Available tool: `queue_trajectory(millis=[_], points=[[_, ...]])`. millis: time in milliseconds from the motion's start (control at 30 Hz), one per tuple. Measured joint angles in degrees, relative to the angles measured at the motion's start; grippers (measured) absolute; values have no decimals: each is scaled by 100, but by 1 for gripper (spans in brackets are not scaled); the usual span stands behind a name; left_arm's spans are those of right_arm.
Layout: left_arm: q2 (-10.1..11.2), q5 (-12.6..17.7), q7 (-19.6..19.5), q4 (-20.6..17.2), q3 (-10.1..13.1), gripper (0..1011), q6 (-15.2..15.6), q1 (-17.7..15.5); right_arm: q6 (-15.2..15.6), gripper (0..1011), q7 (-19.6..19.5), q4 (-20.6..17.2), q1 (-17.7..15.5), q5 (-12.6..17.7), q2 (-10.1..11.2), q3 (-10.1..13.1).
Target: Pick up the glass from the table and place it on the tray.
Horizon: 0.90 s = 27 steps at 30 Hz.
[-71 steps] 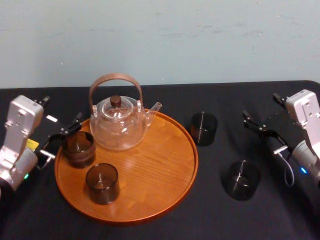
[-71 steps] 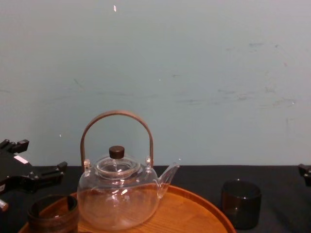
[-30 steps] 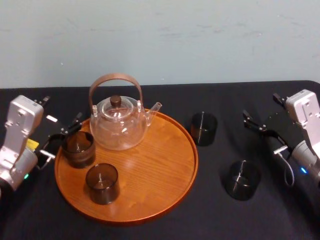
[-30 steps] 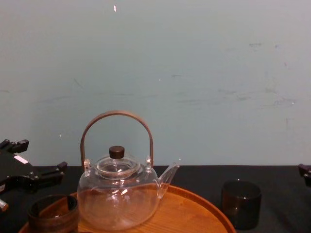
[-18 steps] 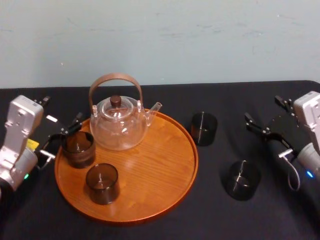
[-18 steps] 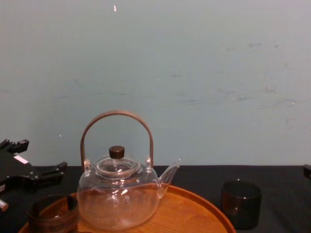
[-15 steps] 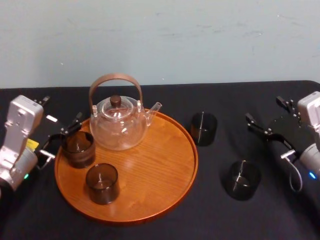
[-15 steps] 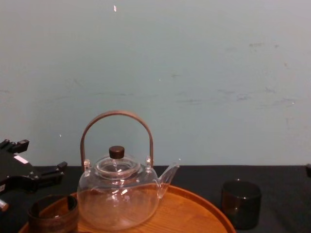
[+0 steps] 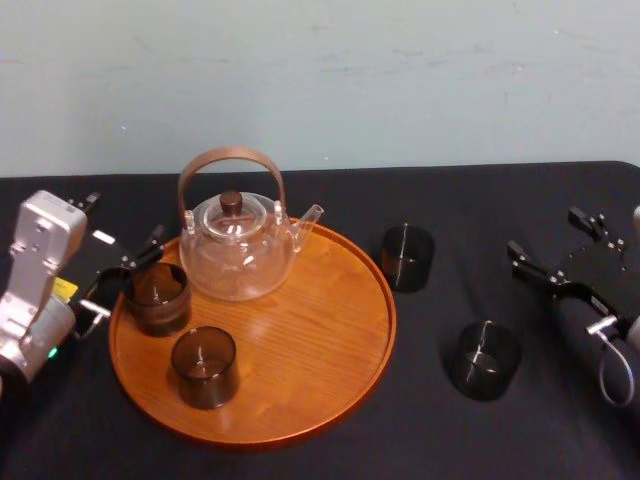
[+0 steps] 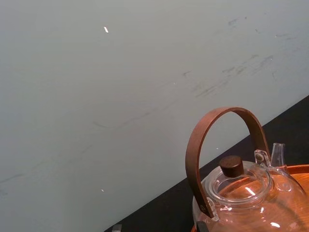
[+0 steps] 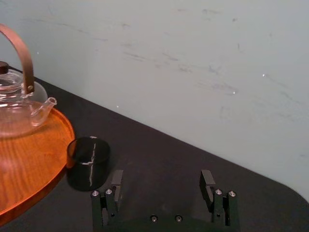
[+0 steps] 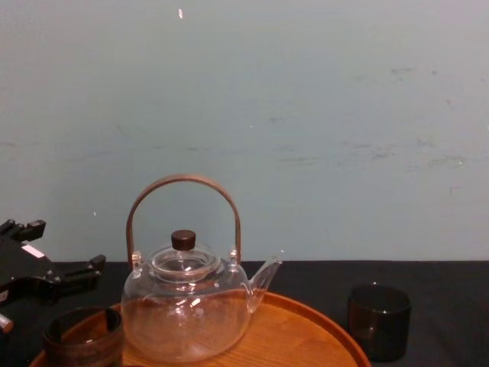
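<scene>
Head view of a black-covered table (image 9: 430, 440) with one round wooden tray (image 9: 310, 340), one glass teapot (image 9: 237, 252) and four dark glasses. The teapot, with a brown bowed handle and a dark lid knob, stands on the far left part of the tray. Two glasses stand upright on the tray: a left tray glass (image 9: 157, 297) near the left rim and a front tray glass (image 9: 204, 366) nearer the robot. Two more stand upright on the cloth to the right of the tray: a far table glass (image 9: 407, 257) just beside the rim, and a near table glass (image 9: 483, 360) well apart from the tray. The left gripper (image 9: 122, 275) sits at the tray's left edge, just beside the left tray glass, its fingers spread and gripping nothing. The right gripper (image 9: 547, 233) hangs over the cloth to the right of both table glasses, fingers parted and empty, touching neither.
</scene>
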Motion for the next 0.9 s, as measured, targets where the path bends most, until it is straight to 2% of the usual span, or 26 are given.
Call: queue_trajectory(millis=[133,567,900], points=[[0,0,0,0,0,1001,0,0,133,1002,163,-227,-245,162,118,167],[0,0,0,0,0,1001,0,0,415,1002,557,-700,-818,387,346,530],[0,0,0,0,0,1001,0,0,626,1002,913,-977,-1152,498,484,694]])
